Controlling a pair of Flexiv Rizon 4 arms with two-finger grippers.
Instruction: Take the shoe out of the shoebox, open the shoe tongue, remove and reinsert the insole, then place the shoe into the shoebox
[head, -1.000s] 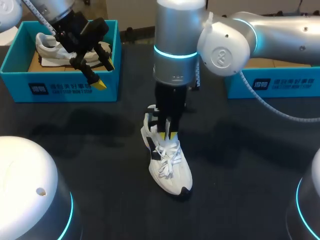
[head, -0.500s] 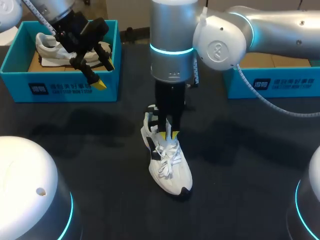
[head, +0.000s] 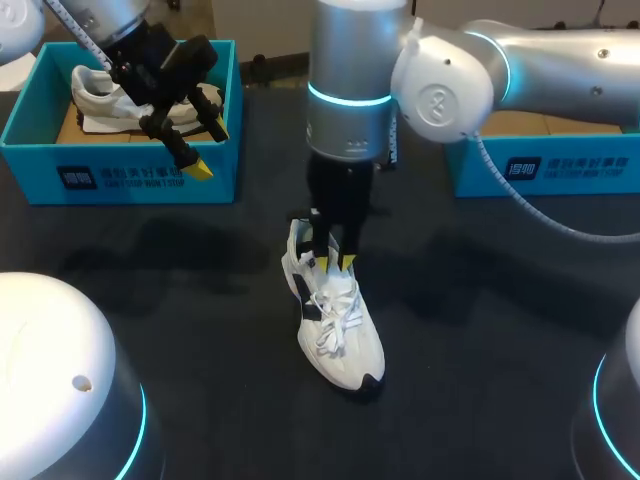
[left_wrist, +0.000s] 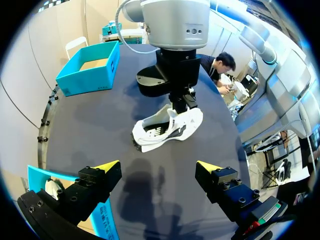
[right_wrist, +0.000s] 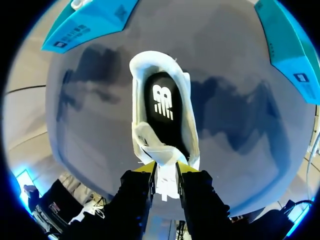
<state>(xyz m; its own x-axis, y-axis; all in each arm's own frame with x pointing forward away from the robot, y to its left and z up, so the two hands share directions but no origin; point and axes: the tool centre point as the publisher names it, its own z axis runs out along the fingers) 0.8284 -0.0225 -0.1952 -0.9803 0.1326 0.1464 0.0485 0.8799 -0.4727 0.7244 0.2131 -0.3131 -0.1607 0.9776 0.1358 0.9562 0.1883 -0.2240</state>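
Firstly, far left: blue shoebox (head: 120, 180) holding a second shoe (head: 95, 95); left gripper (head: 210, 148) hangs over its near right corner, fingers (head: 200, 168) spread, empty. Centre: white shoe (head: 335, 330) upright on black table (head: 480, 330), toe nearward, tongue (right_wrist: 165, 180) between right gripper's part-open fingers. Far right: second blue shoebox (head: 540, 170).

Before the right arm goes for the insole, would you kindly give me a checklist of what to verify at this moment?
1. Shoe out of the box, upright on the table: ok.
2. Right gripper shut on the tongue, jaws on both sides: not ok, they are part open.
3. Shoe opening exposed, insole in plain sight: ok.
4. Insole removed: not ok, it lies inside the shoe.
5. Left gripper free to help, jaws wide, above the left shoebox: ok.
6. Shoe will stay down when pulled: cannot tell, nothing holds it.
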